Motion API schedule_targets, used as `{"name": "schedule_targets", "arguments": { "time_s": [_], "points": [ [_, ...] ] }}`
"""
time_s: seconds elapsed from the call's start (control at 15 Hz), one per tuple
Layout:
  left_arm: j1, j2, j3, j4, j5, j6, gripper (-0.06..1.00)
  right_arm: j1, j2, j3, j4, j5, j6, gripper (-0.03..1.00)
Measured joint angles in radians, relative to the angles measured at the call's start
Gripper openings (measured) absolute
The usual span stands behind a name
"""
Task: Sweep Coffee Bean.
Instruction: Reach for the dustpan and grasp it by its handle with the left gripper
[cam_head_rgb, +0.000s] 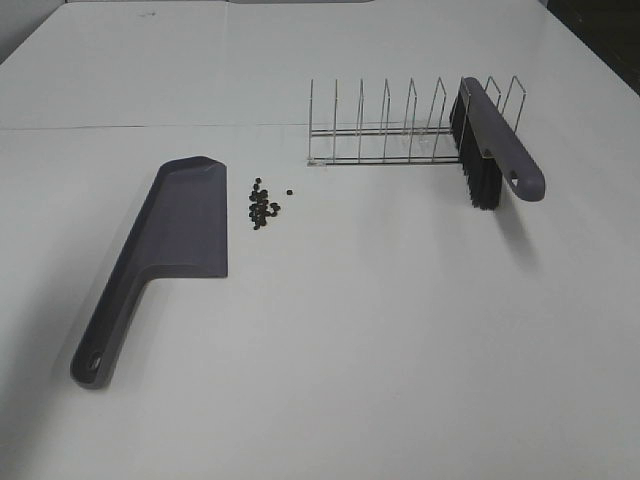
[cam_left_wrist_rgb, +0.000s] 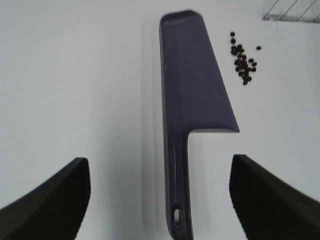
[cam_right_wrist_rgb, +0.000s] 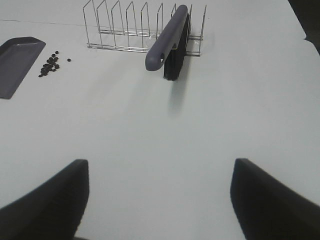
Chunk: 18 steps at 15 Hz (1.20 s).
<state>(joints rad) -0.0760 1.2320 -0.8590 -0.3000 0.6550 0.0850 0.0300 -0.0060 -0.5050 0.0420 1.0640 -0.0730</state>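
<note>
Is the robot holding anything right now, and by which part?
Nothing is held. The left gripper is open, clear of the dustpan; the right gripper is open, well short of the brush.

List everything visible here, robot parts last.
table: one, white, under everything.
dustpan: one, grey-purple, flat on the table's left side, handle toward the near edge.
beans: about fifteen to twenty, dark brown-black, clustered just right of the dustpan and clear of it; one sits slightly apart.
rack: one, silver wire, toward the back, right of centre.
brush: one, grey-purple handle with black bristles, propped in the rack's right end.
left gripper: one, black, open, empty.
right gripper: one, black, open, empty.
</note>
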Motion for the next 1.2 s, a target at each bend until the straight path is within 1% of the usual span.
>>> {"name": "schedule_targets", "arguments": {
  "time_s": [0.2,0.33,0.47,0.53,0.67,0.87,1.0,1.2],
  "points": [
    [0.000,0.199,-0.089,-0.014,0.081,-0.001,0.71,0.000,0.000,0.000,0.000,0.000,0.000,0.74],
    [-0.018,0.323,-0.150,-0.012,0.113,-0.022,0.71,0.000,0.000,0.000,0.000,0.000,0.000,0.74],
    [-0.076,0.409,-0.201,0.022,0.116,-0.069,0.71,0.000,0.000,0.000,0.000,0.000,0.000,0.74],
    [-0.122,0.466,-0.235,0.071,0.116,-0.131,0.71,0.000,0.000,0.000,0.000,0.000,0.000,0.74],
    [-0.176,0.534,-0.257,0.123,0.119,-0.196,0.71,0.000,0.000,0.000,0.000,0.000,0.000,0.74],
    [-0.244,0.626,-0.284,0.138,0.119,-0.243,0.71,0.000,0.000,0.000,0.000,0.000,0.000,0.74],
    [-0.261,0.678,-0.289,0.142,0.119,-0.259,0.71,0.000,0.000,0.000,0.000,0.000,0.000,0.74],
    [-0.260,0.728,-0.289,0.165,0.122,-0.286,0.71,0.000,0.000,0.000,0.000,0.000,0.000,0.74]
  ]
}}
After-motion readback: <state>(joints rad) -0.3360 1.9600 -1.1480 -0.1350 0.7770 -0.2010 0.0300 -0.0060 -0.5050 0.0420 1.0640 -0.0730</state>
